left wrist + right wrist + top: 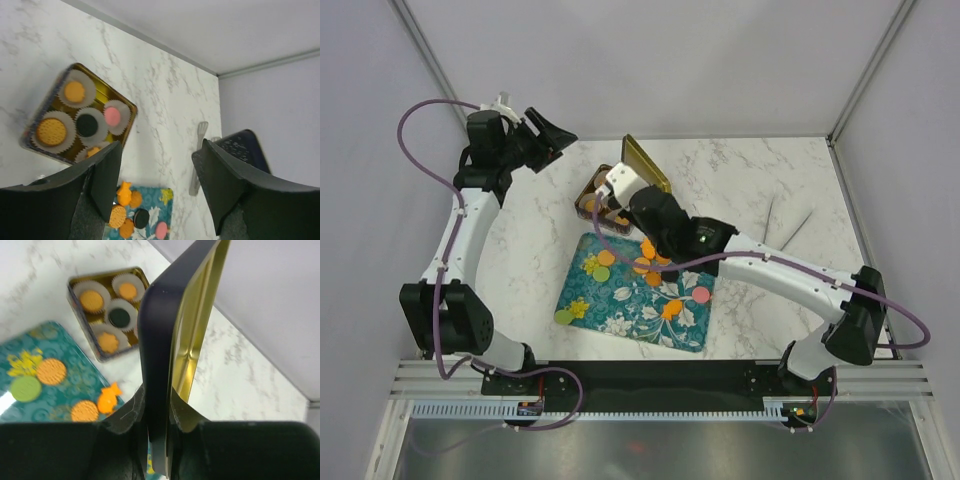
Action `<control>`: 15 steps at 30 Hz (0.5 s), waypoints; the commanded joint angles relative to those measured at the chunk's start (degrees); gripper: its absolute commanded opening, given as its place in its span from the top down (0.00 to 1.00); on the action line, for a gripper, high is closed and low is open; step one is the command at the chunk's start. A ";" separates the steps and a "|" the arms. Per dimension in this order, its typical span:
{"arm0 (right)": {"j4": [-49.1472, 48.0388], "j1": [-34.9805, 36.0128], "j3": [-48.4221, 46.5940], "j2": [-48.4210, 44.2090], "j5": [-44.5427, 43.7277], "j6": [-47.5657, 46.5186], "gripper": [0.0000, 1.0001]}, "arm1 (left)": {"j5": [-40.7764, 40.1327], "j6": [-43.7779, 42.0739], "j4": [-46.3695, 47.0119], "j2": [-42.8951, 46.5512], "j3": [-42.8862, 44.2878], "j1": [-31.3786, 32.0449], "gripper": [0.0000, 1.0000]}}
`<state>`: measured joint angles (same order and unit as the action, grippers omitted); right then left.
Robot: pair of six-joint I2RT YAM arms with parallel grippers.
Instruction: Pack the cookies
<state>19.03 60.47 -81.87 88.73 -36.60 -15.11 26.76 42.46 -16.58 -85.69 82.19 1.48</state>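
Observation:
Loose cookies [642, 265], mostly orange with a green [26, 388] and a pink one [161, 230], lie on a teal flowered tray [620, 310]. Behind the tray stands a gold tin [590, 195] holding white paper cups with cookies [75, 92] in them. My right gripper [167, 405] is shut on the tin's lid [160, 340], dark outside and gold inside. It holds the lid on edge just beside the tin. My left gripper [157, 185] hangs open and empty, raised at the far left, away from the tin [80, 115].
A thin grey strip [198, 155] lies on the marble table to the right of the tin. Grey walls close in the back and both sides. The right arm [770, 265] stretches across the tray's far right corner.

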 commanded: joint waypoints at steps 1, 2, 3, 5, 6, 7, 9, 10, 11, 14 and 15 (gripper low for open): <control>2.68 -5.33 -7.24 1.61 17.14 11.06 0.97 | -9.70 -0.53 1.20 -3.25 2.01 -1.04 0.29; 2.68 -6.84 -9.95 2.15 19.96 12.99 0.97 | -12.58 -1.14 1.20 -5.43 1.75 -1.12 0.30; 2.60 -10.16 -11.37 2.93 26.25 16.57 0.97 | -13.83 -2.19 1.20 -6.58 1.66 -1.04 0.32; 1.64 -13.87 -14.53 5.48 32.61 20.89 0.97 | -16.81 -4.04 1.11 -10.35 1.39 -1.12 0.40; 0.84 -17.54 -15.25 6.27 36.39 25.09 0.97 | -17.96 -4.66 1.20 -11.33 1.13 -1.04 0.44; -0.56 -19.32 -15.51 7.85 42.60 27.31 0.97 | -18.67 -5.01 1.89 -12.56 0.87 -1.04 0.48; -6.17 -23.87 -15.08 9.44 48.17 31.96 0.97 | -19.82 -6.24 2.08 -16.06 0.69 -1.04 0.55; -8.28 -25.30 -14.82 11.19 53.42 36.60 0.97 | -19.99 -6.51 2.16 -17.31 0.86 -0.95 0.60; -12.92 -26.53 -13.77 12.07 55.74 39.52 0.97 | -20.61 -6.68 2.08 -18.36 1.21 -1.04 0.63; -24.94 -31.01 -9.91 15.85 64.00 50.51 0.98 | -20.62 -7.04 2.17 -22.49 1.48 -1.04 0.73; -28.66 -32.76 -8.67 16.73 65.85 53.14 0.98 | -20.70 -7.12 2.25 -23.98 1.74 -0.69 0.75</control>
<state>6.98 30.52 -93.58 103.11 14.48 22.90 8.86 38.28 -16.16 -107.35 82.54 0.38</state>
